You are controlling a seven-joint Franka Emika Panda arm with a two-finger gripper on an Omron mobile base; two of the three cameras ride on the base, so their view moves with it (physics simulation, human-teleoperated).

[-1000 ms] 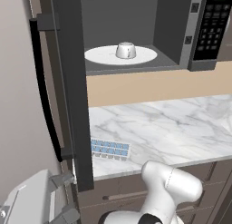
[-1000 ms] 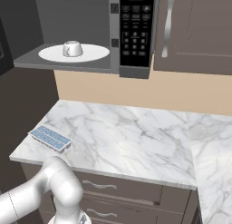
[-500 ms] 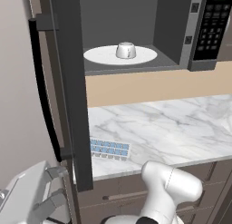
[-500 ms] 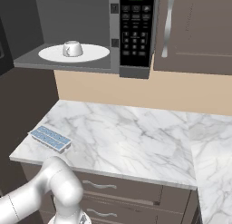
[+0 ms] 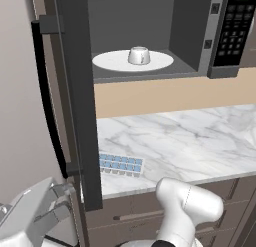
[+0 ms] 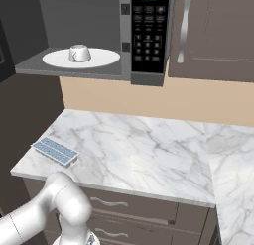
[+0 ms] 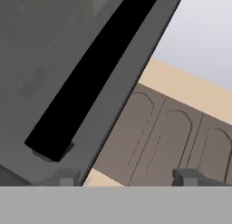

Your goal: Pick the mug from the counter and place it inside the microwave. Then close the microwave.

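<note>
The white mug (image 5: 139, 55) (image 6: 79, 53) stands on the round white plate (image 5: 110, 62) (image 6: 106, 57) inside the microwave (image 5: 220, 36) (image 6: 149, 35). The microwave's dark door (image 5: 75, 91) (image 7: 54, 46) hangs wide open with its black handle (image 5: 47, 101) (image 7: 95, 69) facing outward. My gripper (image 5: 62, 203) (image 7: 128, 177) sits low at the door's bottom corner, below the handle's lower end. It is open, and the door's edge runs down between its fingertips. The marble counter (image 5: 190, 141) (image 6: 139, 150) lies below the microwave.
A blue-celled ice cube tray (image 5: 120, 164) (image 6: 54, 151) lies at the counter's front left corner. Dark brown drawers (image 6: 134, 209) run under the slab. A cabinet door with a grey handle (image 6: 184, 28) hangs right of the microwave. My white arm (image 5: 185, 211) rises in front of the drawers.
My hand has drawn back a little from the door's lower corner and its fingers are still wide open. Mug, plate and door stand as before.
</note>
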